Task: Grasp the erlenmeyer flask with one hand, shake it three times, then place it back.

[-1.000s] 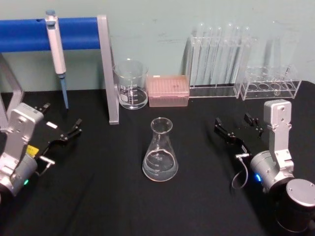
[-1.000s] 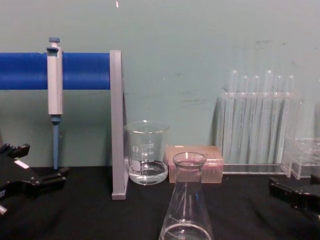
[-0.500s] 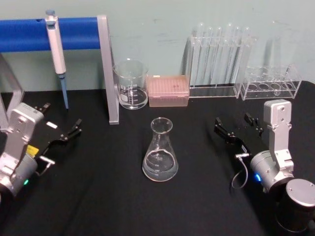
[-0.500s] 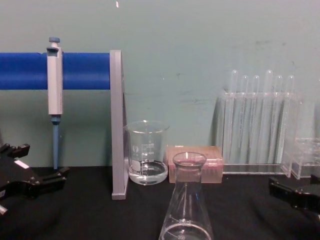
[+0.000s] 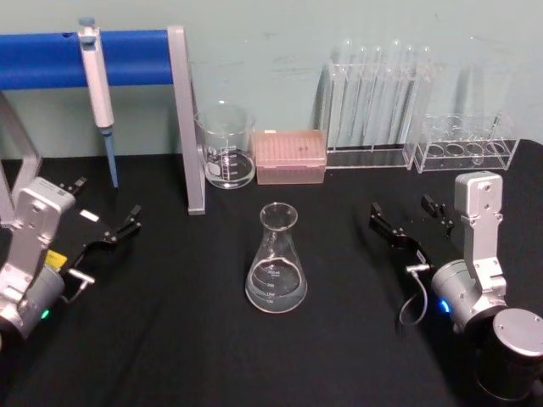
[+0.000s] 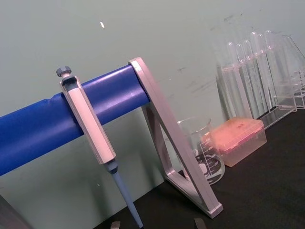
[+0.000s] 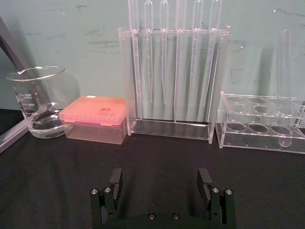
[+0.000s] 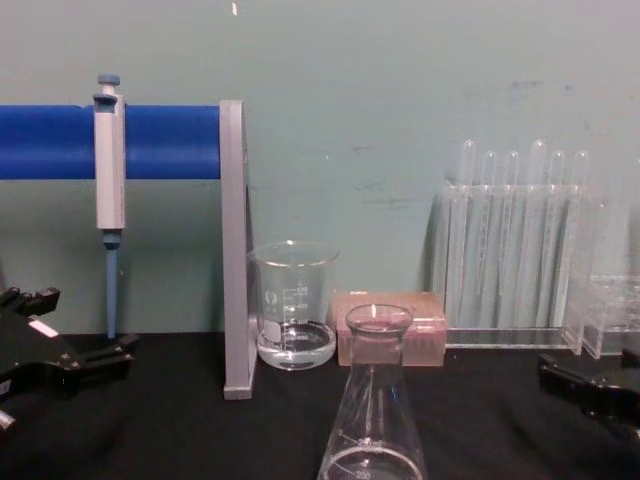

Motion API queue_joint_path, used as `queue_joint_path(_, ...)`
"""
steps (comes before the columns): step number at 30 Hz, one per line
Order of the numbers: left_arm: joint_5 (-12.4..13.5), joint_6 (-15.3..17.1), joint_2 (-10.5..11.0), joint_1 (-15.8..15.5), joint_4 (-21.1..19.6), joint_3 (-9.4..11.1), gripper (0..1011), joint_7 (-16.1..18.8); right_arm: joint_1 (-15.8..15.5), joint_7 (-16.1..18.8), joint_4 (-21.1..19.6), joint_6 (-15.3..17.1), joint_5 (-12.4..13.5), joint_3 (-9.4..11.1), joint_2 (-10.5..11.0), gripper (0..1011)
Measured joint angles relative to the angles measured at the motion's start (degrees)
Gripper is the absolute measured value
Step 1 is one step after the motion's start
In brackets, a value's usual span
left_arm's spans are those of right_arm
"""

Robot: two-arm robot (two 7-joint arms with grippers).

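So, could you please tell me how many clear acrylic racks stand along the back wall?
2: a tall pipette rack right of the pink tip box, and a low rack with round holes at far right.

Clear glass erlenmeyer flask, upright on the black worktop, narrow rimmed neck, wide flat base, white graduation marks, a little clear liquid at the bottom, untouched, midway between both hands

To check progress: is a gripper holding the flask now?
No, the flask stands alone on the table, with the left gripper and right gripper apart from it.
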Motion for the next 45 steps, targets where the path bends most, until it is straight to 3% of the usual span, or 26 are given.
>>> queue_joint_path(45,0.0,0.0,0.0,0.0,0.0,0.0,1001,0.0,0.0,0.0,0.0,0.0,0.0,0.0,0.0,1003)
